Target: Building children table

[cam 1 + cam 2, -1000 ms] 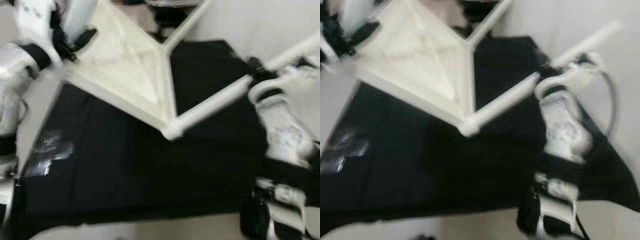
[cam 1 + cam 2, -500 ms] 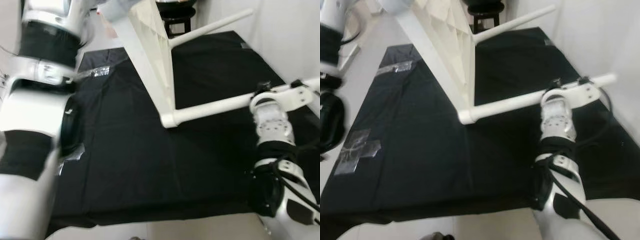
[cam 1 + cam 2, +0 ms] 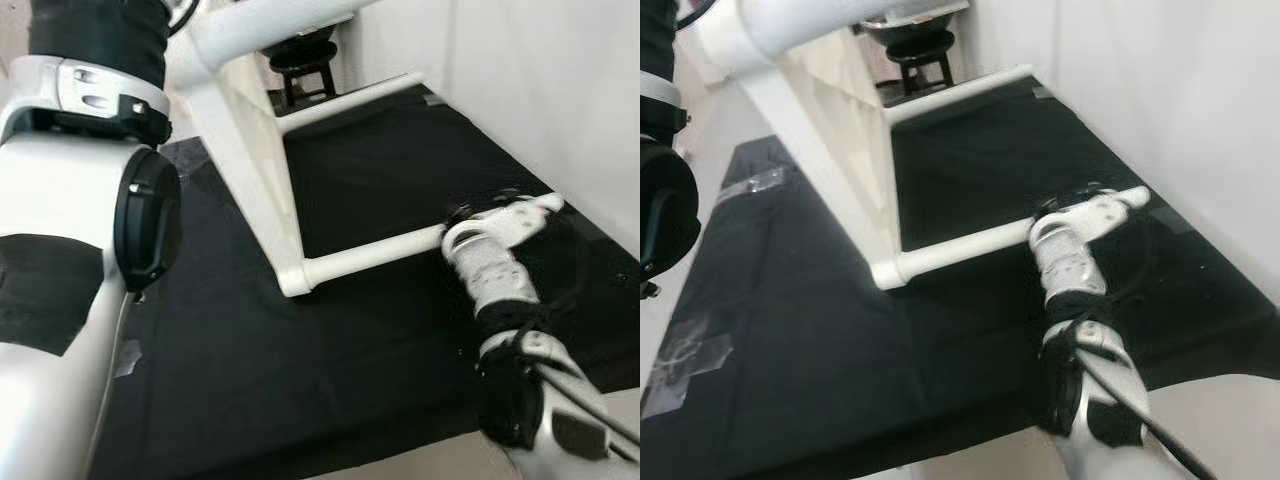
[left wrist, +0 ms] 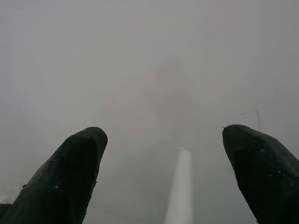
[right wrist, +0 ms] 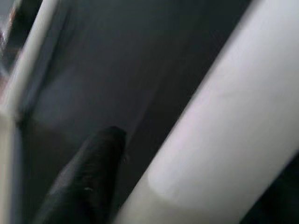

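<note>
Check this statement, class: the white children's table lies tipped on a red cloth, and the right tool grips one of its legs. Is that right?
One detail is wrong: the cloth is black, not red, as the left eye view shows. The rest stands: the white children's table lies tipped on it, and the right tool grips one leg.

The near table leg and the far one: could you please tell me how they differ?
The near leg is gripped by the right tool near its free end; the far leg is free. The near leg crosses the middle of the cloth; the far leg lies at its back edge, by the stool. Both are white, round and jut sideways from the tipped tabletop.
</note>
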### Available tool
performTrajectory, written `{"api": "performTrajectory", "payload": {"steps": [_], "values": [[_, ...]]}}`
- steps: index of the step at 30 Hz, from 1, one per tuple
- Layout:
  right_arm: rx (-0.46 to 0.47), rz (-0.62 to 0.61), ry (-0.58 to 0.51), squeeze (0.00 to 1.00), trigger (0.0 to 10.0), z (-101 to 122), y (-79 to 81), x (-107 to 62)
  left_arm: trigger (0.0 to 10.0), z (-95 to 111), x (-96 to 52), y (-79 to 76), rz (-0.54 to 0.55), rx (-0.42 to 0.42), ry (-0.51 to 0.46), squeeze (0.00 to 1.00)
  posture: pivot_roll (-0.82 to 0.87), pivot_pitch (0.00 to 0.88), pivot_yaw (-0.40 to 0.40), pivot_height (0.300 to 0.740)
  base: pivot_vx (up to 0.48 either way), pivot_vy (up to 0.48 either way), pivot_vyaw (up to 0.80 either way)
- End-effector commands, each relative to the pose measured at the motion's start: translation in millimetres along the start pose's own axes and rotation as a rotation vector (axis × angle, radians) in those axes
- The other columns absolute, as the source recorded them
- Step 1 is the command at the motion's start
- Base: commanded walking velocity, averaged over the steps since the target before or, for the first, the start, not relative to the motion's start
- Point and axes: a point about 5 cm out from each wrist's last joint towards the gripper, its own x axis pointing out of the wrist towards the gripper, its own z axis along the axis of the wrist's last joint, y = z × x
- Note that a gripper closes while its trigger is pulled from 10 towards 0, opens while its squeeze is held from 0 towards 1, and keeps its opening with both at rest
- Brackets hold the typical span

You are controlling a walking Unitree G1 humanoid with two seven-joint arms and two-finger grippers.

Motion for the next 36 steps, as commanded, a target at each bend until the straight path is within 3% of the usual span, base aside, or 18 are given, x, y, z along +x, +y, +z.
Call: {"api": "performTrajectory", "payload": {"steps": [1,4,10,12,16,17,18,21,22,23,24,25,26,29,32,34,35,36], "values": [[-0.058,-0.163,0.234,1.00,10.0,-57.8,-41.9,-4.9,10.0,0.7,-18.2,10.5,0.021,0.003,0.005,0.00,0.14,0.127,0.087,0.740,0.000,0.000,0.00],[0.001,-0.160,0.202,1.00,10.0,-50.1,-51.1,-7.4,10.0,-2.6,-23.3,10.6,0.008,-0.008,0.011,0.00,0.13,0.128,0.081,0.740,0.000,0.000,0.00],[0.072,-0.062,0.167,1.00,10.0,-48.7,-57.7,-34.1,10.0,-7.6,-30.6,12.4,0.003,-0.013,0.025,0.00,0.11,0.134,0.071,0.740,0.000,0.000,0.00],[0.113,-0.009,0.182,1.00,10.0,-52.3,-58.0,-48.7,10.0,-8.1,-31.2,12.5,0.002,-0.014,0.028,0.00,0.10,0.136,0.071,0.740,0.000,0.000,0.00],[0.259,0.190,0.207,1.00,10.0,-59.8,-60.0,-96.2,10.0,-12.6,-32.1,11.1,-0.007,-0.030,0.030,0.00,0.07,0.144,0.066,0.740,0.000,0.000,0.00],[0.259,0.190,0.207,1.00,10.0,-59.8,-60.0,-96.2,10.0,-12.6,-32.1,11.1,-0.007,-0.030,0.030,0.00,0.07,0.144,0.066,0.740,0.000,0.000,0.00],[0.307,0.284,0.222,1.00,10.0,-61.2,-62.0,-112.7,10.0,-15.0,-32.2,10.7,-0.008,-0.033,0.032,0.00,0.07,0.144,0.065,0.740,0.000,0.000,0.00],[0.335,0.361,0.242,1.00,10.0,-62.7,-65.2,-128.0,10.0,-16.5,-32.7,10.0,-0.009,-0.034,0.034,0.00,0.07,0.144,0.065,0.740,0.000,0.000,0.00],[0.356,0.431,0.274,0.41,10.0,-64.9,-73.0,-147.4,10.0,-17.2,-33.4,9.6,-0.009,-0.036,0.034,0.00,0.07,0.147,0.063,0.740,0.000,0.000,0.00],[0.356,0.431,0.274,0.41,10.0,-64.9,-73.0,-147.4,10.0,-17.2,-33.4,9.6,-0.009,-0.036,0.034,0.00,0.07,0.147,0.063,0.740,0.000,0.000,0.00],[0.363,0.532,0.281,0.00,10.0,-60.8,-75.6,-165.1,10.0,-17.3,-34.4,9.8,-0.009,-0.040,0.033,0.00,0.06,0.153,0.071,0.740,0.000,0.000,0.00],[0.345,0.607,0.279,0.00,10.0,-54.8,-73.8,-179.2,10.0,-17.4,-35.5,10.1,-0.010,-0.043,0.033,0.00,0.06,0.152,0.073,0.740,0.000,0.000,0.00],[0.345,0.607,0.279,0.00,10.0,-54.8,-73.8,-179.2,10.0,-17.4,-35.5,10.1,-0.010,-0.043,0.033,0.00,0.06,0.152,0.073,0.740,0.000,0.000,0.00],[0.245,0.844,0.142,0.00,10.0,-16.8,-41.1,-192.4,10.0,-16.6,-44.6,2.5,-0.134,-0.090,0.021,0.00,0.04,0.148,0.090,0.740,0.000,0.000,0.00],[0.126,0.930,0.069,0.00,10.0,-3.1,-17.2,-182.2,10.0,-9.3,-60.0,-13.6,-0.308,-0.122,-0.031,0.00,0.04,0.145,0.096,0.740,0.000,0.000,0.00],[0.104,0.937,0.064,0.00,10.0,-2.2,-14.9,-181.8,10.0,-8.0,-62.1,-15.8,-0.327,-0.122,-0.040,0.00,0.04,0.145,0.096,0.740,0.000,0.000,0.00],[0.067,0.947,0.020,0.00,10.0,3.1,-4.6,-169.2,10.0,-2.0,-75.1,-21.2,-0.359,-0.137,-0.084,0.00,0.05,0.137,0.093,0.740,0.000,0.000,0.00],[0.067,0.947,0.020,0.00,10.0,3.1,-4.6,-169.2,10.0,-2.0,-75.1,-21.2,-0.359,-0.137,-0.084,0.00,0.05,0.137,0.093,0.740,0.000,0.000,0.00]]}}
